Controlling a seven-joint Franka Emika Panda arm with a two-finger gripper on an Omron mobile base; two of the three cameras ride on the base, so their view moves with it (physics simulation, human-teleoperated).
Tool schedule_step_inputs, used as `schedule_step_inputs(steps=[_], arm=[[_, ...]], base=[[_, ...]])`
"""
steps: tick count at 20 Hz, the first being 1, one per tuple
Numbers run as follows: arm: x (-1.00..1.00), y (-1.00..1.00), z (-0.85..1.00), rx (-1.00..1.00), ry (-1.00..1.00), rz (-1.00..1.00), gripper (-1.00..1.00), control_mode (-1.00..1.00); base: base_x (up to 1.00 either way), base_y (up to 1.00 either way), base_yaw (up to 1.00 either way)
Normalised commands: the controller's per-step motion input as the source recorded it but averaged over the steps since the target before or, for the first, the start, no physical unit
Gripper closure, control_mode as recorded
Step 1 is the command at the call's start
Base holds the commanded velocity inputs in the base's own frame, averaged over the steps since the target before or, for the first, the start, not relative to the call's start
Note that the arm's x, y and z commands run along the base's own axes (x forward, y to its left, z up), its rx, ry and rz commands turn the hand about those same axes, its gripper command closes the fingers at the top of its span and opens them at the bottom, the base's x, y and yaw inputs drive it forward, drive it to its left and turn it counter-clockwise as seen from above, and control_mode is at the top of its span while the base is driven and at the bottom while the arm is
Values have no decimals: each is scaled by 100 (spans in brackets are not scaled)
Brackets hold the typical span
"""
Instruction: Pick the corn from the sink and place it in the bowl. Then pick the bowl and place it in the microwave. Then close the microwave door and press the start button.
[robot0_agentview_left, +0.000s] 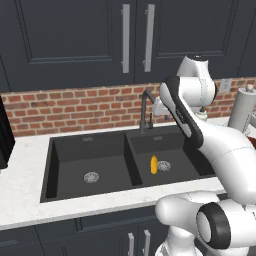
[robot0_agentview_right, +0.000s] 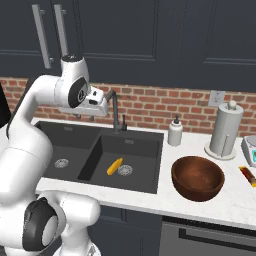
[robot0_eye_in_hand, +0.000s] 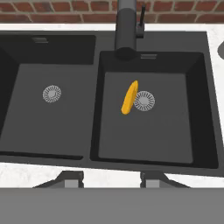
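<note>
1. Down in the right basin of the black sink (robot0_eye_in_hand: 148, 153) lies the corn (robot0_eye_in_hand: 129, 97), a small yellow-orange cob flat on the basin floor, just beside the round silver drain (robot0_eye_in_hand: 144, 100) and about touching its rim.
2. The left basin holds a second drain (robot0_eye_in_hand: 51, 93); the dark gooseneck tap (robot0_eye_in_hand: 126, 30) rises from the back edge between the basins.
3. The hand (robot0_eye_in_hand: 111, 178) hangs well above the sink, looking down at the corn. Its two dark tips stand apart with a clear gap and nothing between them; it holds nothing.
4. On the white counter (robot0_agentview_right: 150, 192) right of the sink sits the reddish-brown wooden bowl (robot0_agentview_right: 197, 178), upright and apart from the sink edge.
5. Behind the bowl stand a white soap bottle (robot0_agentview_right: 175, 131) and a paper towel roll (robot0_agentview_right: 225, 129), near the brick wall (robot0_agentview_right: 165, 107).
6. Dark cabinets (robot0_agentview_left: 65, 35) with silver handles hang above the wall.
</note>
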Motion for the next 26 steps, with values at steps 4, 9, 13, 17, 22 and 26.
schedule_step_inputs(steps=[4,9,13,17,22,26], arm=[[-12,0,0,0,0,0,-100,-100],[-55,-4,0,0,-2,0,-100,-100],[-72,-13,-10,0,-2,0,-100,-100],[-59,-19,-29,0,-6,0,-100,-100],[-28,-17,-43,0,-10,0,-100,-100],[-1,-15,-44,0,-2,0,-100,-100]], base=[[0,0,0],[0,0,0],[0,0,0],[0,0,0],[0,0,0],[0,0,0]])
